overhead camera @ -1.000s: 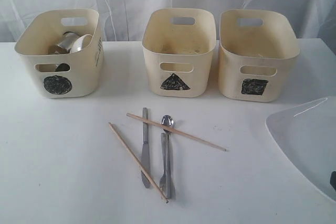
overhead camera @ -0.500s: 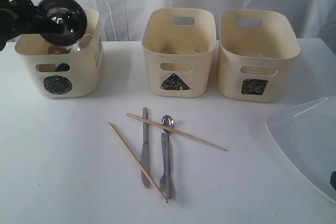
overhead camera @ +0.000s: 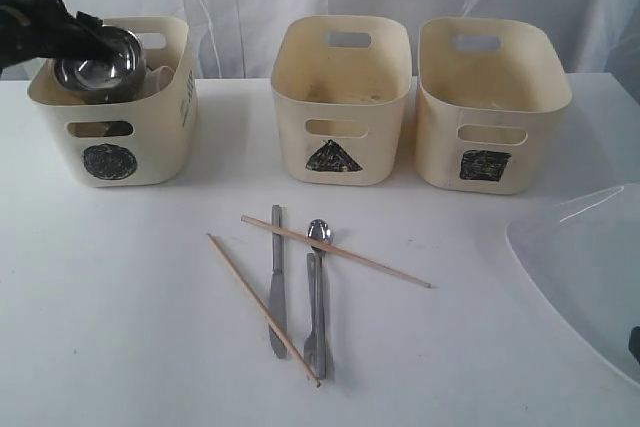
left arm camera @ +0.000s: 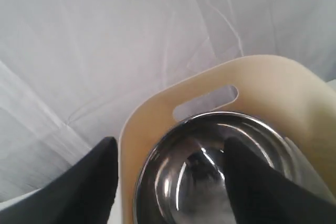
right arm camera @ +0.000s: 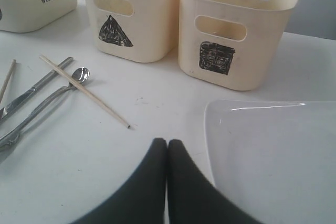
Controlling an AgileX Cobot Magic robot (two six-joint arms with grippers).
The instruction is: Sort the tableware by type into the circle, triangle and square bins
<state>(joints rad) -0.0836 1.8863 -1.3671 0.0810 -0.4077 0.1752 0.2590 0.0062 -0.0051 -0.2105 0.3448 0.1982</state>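
The steel bowl point(overhead camera: 98, 59) is tilted in the top of the circle bin point(overhead camera: 150, 147). My left gripper point(overhead camera: 85, 39) hovers over it, open: in the left wrist view one finger point(left arm camera: 247, 182) reaches inside the steel bowl point(left arm camera: 194, 182) and the other point(left arm camera: 89, 187) stands clear of the bin's rim. A sliver of the small white bowl point(overhead camera: 162, 77) shows beside it; the mugs are hidden. Knife point(overhead camera: 277, 282), spoon point(overhead camera: 319, 231), fork point(overhead camera: 311, 322) and two chopsticks point(overhead camera: 335, 251) point(overhead camera: 262, 305) lie mid-table. My right gripper point(right arm camera: 167, 142) is shut and empty beside the white plate point(right arm camera: 273, 150).
The triangle bin point(overhead camera: 340, 97) and the square bin point(overhead camera: 490, 107) stand in a row to the right of the circle bin, along the back of the table. The plate point(overhead camera: 585, 267) overhangs the table's right front. A white curtain hangs behind.
The left arm came in from the upper left carrying the steel bowl tilted, then lowered it, still tilted, into the circle bin and its fingers spread. The right arm and the cutlery have not moved.
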